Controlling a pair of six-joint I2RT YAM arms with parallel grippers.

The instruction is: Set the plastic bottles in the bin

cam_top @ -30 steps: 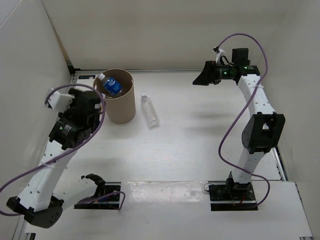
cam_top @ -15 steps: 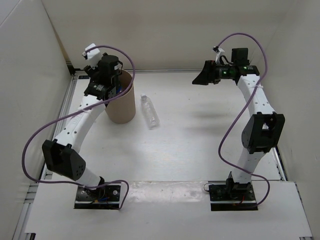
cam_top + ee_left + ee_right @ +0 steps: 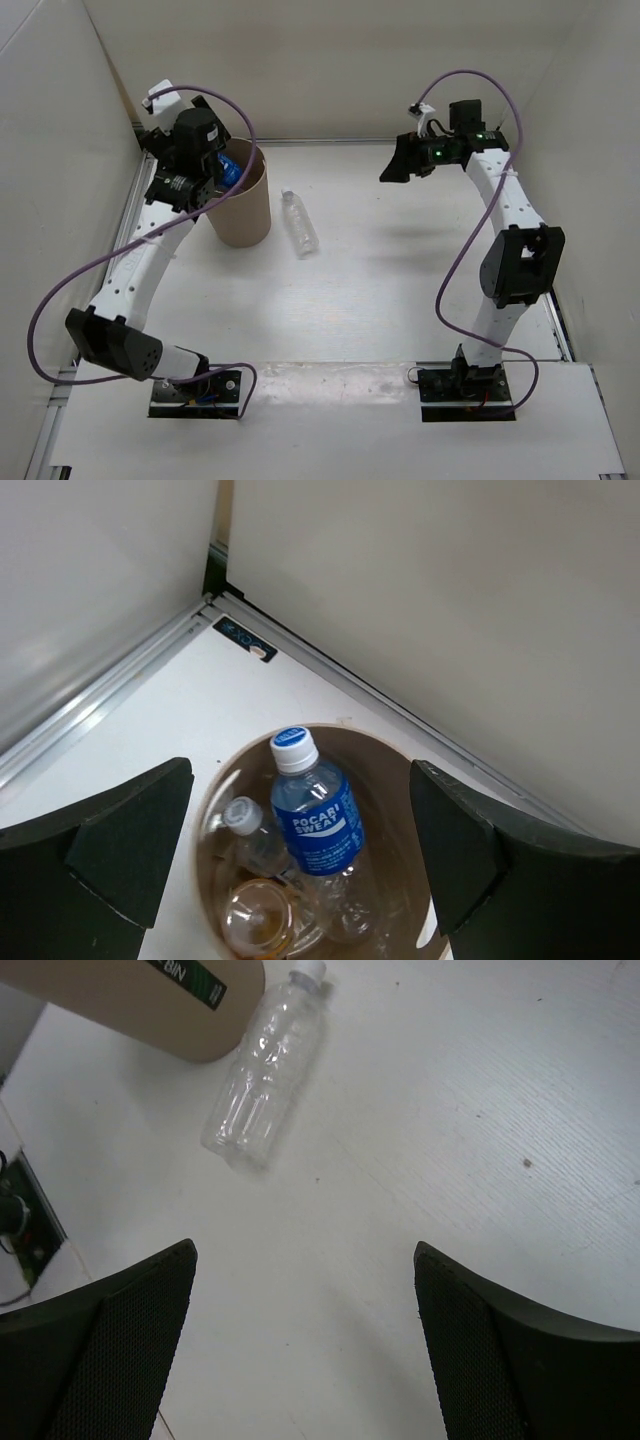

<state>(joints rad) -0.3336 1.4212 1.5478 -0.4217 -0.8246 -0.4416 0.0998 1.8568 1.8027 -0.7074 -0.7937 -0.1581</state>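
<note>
The tan bin [image 3: 245, 215] stands at the back left of the table. My left gripper [image 3: 205, 165] hangs over its mouth, open and holding nothing. In the left wrist view my left gripper [image 3: 300, 770] looks down into the bin [image 3: 385, 775]. Inside lie three plastic bottles: a blue-labelled bottle [image 3: 318, 822] leaning upright, a clear white-capped one [image 3: 245, 835] and an orange one [image 3: 258, 920]. A clear bottle [image 3: 300, 222] lies on the table right of the bin, also in the right wrist view [image 3: 265, 1075]. My right gripper [image 3: 395, 165] hovers open, well right of it.
White walls close in the table at the back, left and right. A metal rail [image 3: 110, 690] runs along the wall foot behind the bin. Both arm bases sit at the near edge [image 3: 330, 385].
My left arm has swung up over the bin and its jaws have opened; the blue-labelled bottle now rests inside the bin. The right gripper has barely moved.
</note>
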